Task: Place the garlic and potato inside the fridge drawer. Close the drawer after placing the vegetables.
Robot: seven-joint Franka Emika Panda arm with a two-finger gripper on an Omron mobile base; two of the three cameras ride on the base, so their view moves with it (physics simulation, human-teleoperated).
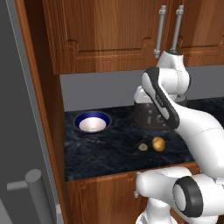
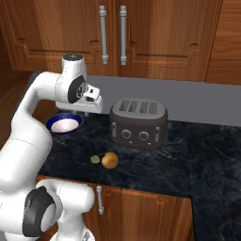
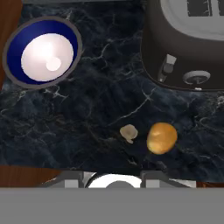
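The potato [image 1: 158, 143] [image 2: 110, 160] [image 3: 161, 138], a golden-brown oval, lies on the dark marble counter near its front edge. Just to its left, close beside it, sits the garlic [image 1: 142, 147] [image 2: 95, 159] [image 3: 128, 132], a small pale lump. My gripper [image 2: 87, 112] [image 3: 112, 177] hangs well above the counter and looks straight down on both. Its fingers stand apart with nothing between them, so it is open. The fridge drawer is out of view.
A blue bowl with a white inside [image 1: 92, 122] [image 2: 64, 124] [image 3: 42, 52] sits at the counter's back left. A dark toaster [image 1: 148, 116] [image 2: 139, 122] [image 3: 188, 43] stands behind the vegetables. A grey fridge door with a bar handle [image 1: 37, 188] fills the left. Wooden cabinets hang above.
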